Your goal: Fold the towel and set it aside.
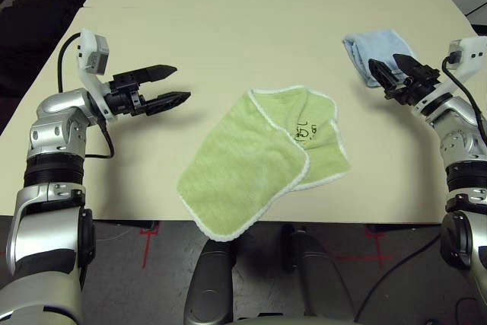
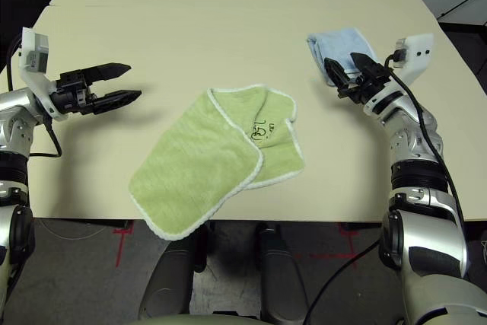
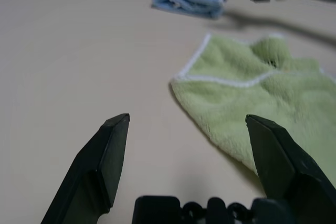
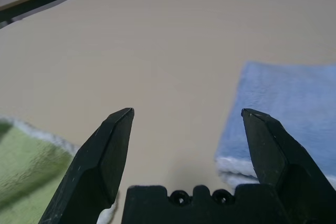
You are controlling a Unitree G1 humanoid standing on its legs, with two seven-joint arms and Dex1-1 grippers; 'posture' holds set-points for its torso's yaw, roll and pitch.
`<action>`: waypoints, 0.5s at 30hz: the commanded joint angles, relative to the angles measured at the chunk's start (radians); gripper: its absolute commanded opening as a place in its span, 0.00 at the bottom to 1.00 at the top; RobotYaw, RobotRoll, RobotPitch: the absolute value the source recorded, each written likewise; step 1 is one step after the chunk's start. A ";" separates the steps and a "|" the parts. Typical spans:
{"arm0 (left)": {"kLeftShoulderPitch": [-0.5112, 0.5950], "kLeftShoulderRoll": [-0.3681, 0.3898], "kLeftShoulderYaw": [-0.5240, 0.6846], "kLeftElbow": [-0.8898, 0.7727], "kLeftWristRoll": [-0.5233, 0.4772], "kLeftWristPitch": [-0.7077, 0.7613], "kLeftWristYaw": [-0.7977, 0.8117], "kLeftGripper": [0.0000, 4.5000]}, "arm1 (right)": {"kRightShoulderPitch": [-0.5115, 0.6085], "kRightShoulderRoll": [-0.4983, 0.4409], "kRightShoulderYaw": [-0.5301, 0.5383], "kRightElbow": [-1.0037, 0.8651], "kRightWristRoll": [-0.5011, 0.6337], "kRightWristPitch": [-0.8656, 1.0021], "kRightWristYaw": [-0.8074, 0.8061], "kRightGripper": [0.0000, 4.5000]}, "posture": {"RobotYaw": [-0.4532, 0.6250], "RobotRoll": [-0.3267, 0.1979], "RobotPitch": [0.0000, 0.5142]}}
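Surface: Beige table (image 1: 251,13) is viewed from above; dark floor is seen beyond its near edge.
Left gripper: left gripper (image 1: 176,85) is held above the table at the left side, pointed toward the centre. Both fingers are spread wide and nothing is held between them.
Towel position: towel (image 1: 251,165) is laid flat near the front edge of the table, at the centre, between the two arms. It is already doubled over once, with one flap lapped over the other, and its near corner is seen overhanging the front edge.
Towel axis: long axis is run diagonally, from the near-left corner up toward the far-right. The dark embroidered mark (image 1: 306,132) is exposed on the right-hand half.
Key relation: towel is located to the right of the left gripper and to the left of the right gripper, apart from both. The two arms are judged about equally near; the far-right end is the better reach for the right arm, the near-left end for the left.
Blue towel: blue towel (image 1: 374,49) is placed folded at the right, just behind the right gripper; it is no part of the task.
Right gripper: right gripper (image 1: 389,68) is held at the right, pointed inward. Its fingers are fully parted and empty.
Containers: none are seen.
Task stage: a further fold and the setting aside are judged outstanding.
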 commanded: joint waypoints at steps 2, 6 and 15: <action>-0.009 0.003 -0.019 0.062 0.048 -0.115 -0.052 1.00 | -0.017 -0.049 0.013 0.020 0.005 0.079 0.084 0.99 | 0.48 0.62 0.53; -0.005 -0.009 -0.009 0.054 0.045 -0.146 -0.057 1.00 | -0.056 -0.086 0.028 0.026 0.001 0.166 0.145 0.99 | 0.49 0.62 0.52; -0.011 -0.029 0.007 -0.019 0.004 -0.097 -0.063 1.00 | -0.180 -0.162 0.157 0.100 -0.074 0.353 0.306 0.99 | 0.50 0.62 0.51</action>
